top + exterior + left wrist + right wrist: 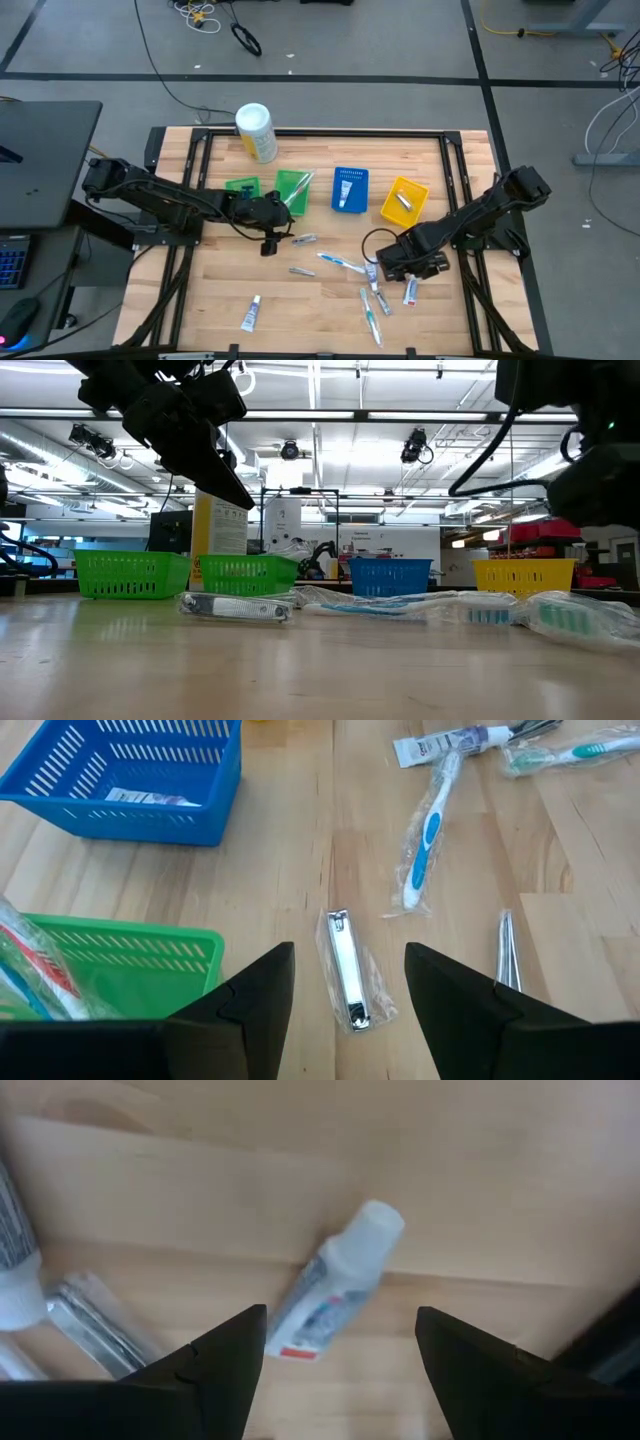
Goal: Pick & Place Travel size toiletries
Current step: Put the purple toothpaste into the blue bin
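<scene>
Left gripper [345,990] hovers open over what we take for wrapped nail clippers [347,968] beside the green bin [130,960]; our right gripper [340,1345], also open, hovers above a small toothpaste tube [335,1280] on the surface [480,1180].

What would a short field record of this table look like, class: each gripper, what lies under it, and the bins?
left gripper: open, over a wrapped nail clipper
right gripper: open, over a small white tube
bins: two green bins, a blue bin, a yellow bin
blue bin contents: one white tube
loose on table: blue toothbrush, other wrapped toiletries
canister: upright at the table's far edge
</scene>
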### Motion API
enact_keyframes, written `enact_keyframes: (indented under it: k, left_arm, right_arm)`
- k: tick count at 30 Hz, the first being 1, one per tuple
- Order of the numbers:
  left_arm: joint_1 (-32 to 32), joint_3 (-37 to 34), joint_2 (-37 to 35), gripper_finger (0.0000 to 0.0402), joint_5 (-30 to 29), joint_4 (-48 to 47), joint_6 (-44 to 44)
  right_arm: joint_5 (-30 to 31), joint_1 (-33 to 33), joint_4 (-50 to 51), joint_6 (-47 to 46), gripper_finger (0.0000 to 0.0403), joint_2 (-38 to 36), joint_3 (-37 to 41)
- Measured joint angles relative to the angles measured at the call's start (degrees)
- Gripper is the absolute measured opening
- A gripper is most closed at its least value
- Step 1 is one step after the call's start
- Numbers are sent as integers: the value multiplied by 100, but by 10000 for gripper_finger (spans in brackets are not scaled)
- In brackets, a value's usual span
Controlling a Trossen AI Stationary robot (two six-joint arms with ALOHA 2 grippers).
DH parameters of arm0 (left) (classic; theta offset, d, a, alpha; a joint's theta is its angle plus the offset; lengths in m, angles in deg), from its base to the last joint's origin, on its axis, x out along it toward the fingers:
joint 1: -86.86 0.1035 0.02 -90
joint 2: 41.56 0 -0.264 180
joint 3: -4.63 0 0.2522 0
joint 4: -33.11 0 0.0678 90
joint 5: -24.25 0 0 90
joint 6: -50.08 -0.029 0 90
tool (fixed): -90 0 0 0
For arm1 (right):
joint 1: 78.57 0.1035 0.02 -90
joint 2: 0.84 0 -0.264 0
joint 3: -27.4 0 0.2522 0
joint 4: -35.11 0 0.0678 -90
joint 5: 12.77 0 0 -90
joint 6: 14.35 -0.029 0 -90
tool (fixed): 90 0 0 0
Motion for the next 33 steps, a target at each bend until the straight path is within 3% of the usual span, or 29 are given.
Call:
enact_keyframes:
  k: [11, 24, 33]
  left_arm:
    - [0, 0, 0, 201, 0, -2, 2]
    - [0, 0, 0, 201, 2, 26, 2]
    - [0, 0, 0, 201, 2, 25, 2]
  right_arm:
    - [-5, 85, -1308, -296, 262, -4, 846]
    - [28, 75, -1715, -160, 143, -11, 1027]
    - [213, 68, -1694, 114, 124, -30, 1027]
